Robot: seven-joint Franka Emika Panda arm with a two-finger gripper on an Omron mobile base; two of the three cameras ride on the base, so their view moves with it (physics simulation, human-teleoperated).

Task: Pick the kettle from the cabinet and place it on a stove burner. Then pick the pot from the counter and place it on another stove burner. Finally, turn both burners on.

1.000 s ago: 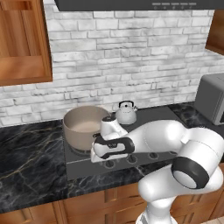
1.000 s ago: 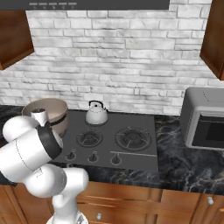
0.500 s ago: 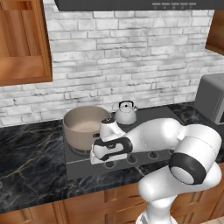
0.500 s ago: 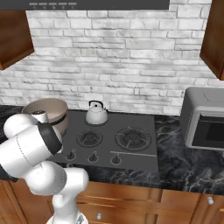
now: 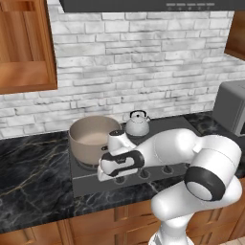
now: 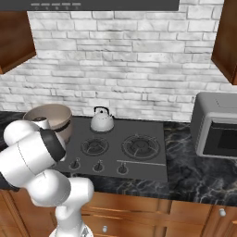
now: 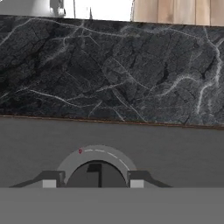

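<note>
The silvery kettle (image 5: 137,123) (image 6: 102,121) stands on a rear burner of the dark cooktop (image 6: 139,167). To its left, the wide beige pot (image 5: 91,139) (image 6: 51,118) rests on the cooktop's left burner. My gripper (image 5: 105,175) (image 7: 93,181) reaches down at the cooktop's front left edge. In the hand view its fingertips (image 7: 49,183) press both sides of a round stove knob (image 7: 94,172), so it is shut on that knob. Two bare burners (image 6: 95,146) (image 6: 140,146) lie to the right. The wooden cabinet (image 5: 24,48) hangs at the upper left.
The black marble counter (image 5: 28,177) (image 7: 109,65) runs on both sides of the cooktop. A grey microwave (image 6: 215,125) (image 5: 232,107) stands on the right. More knobs (image 6: 97,165) line the cooktop's front. A range hood (image 5: 143,5) hangs overhead, with wooden drawers below the counter.
The jaws have closed from wide open onto the stove knob. The hand has stayed at the cooktop's front left edge; kettle and pot have not moved.
</note>
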